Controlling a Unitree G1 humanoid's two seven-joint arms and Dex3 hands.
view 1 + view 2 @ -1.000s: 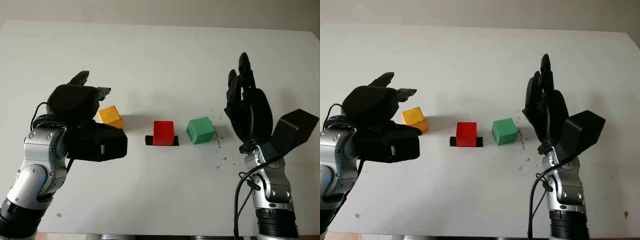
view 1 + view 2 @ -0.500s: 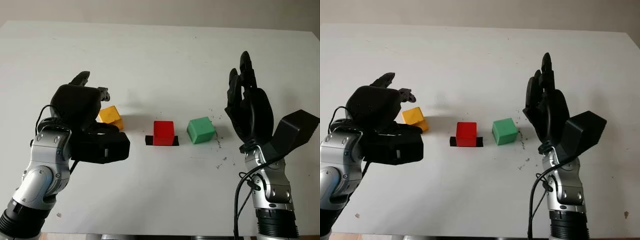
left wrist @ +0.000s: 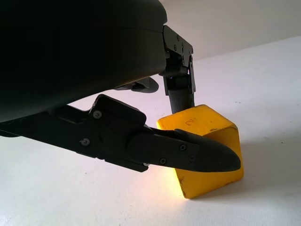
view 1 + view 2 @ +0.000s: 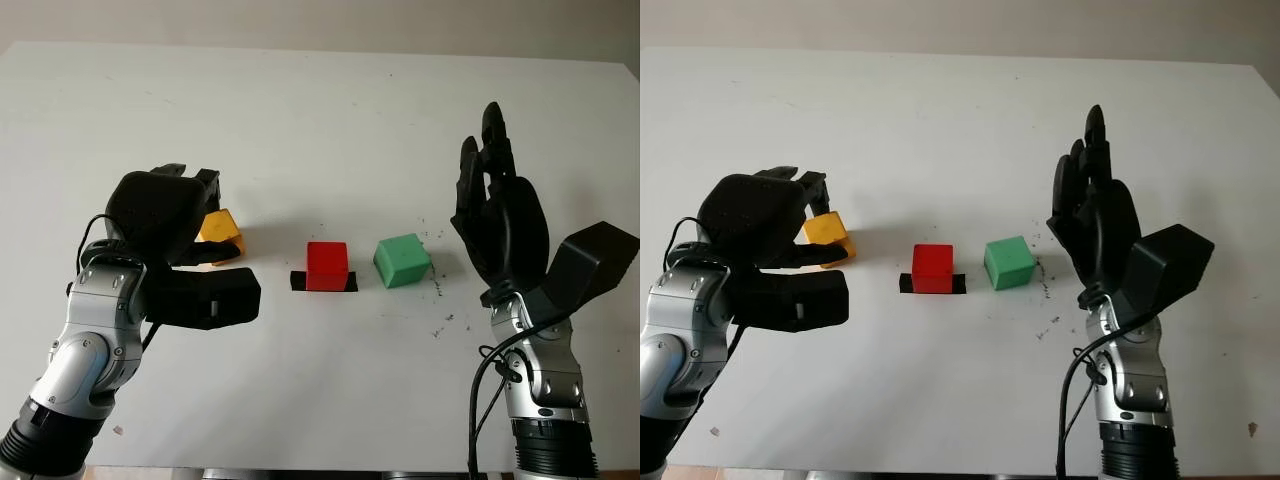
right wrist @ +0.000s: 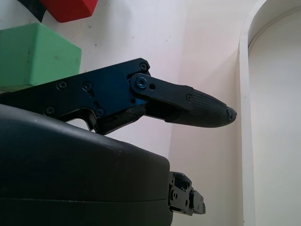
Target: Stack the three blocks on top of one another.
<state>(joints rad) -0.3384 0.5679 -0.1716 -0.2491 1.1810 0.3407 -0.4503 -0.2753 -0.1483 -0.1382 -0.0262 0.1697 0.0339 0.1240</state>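
Left eye view showed my left hand (image 4: 170, 215) curled over the yellow block (image 4: 221, 231) at the left of the white desk (image 4: 320, 110), its fingers closing round the block, which still seemed to sit on the desk; I judged this the first pick of the stack, with no block yet on another. The red block (image 4: 327, 265) sat near the middle on a small black strip (image 4: 323, 283), the green block (image 4: 402, 260) just beside it to the right and apart from it, and my right hand (image 4: 497, 215) was raised upright beyond the green block, open and holding nothing. Right eye view gave the same row, the yellow block (image 4: 826, 229) peeking out behind my left hand's shell. Left wrist view, close in, showed one black finger (image 3: 188, 150) lying across the yellow block's near face and another finger (image 3: 178, 87) coming down behind it, so the block was pinched between them, though I could not tell how firmly. It was a plain matte cube with sharp edges and a faint mark on top. Next, I judged, the move called for a firm squeeze, a straight lift, and a carry over to the red block. Right wrist view showed the green block (image 5: 33, 54) and a corner of the red one past my right hand's finger (image 5: 188, 106), untouched.
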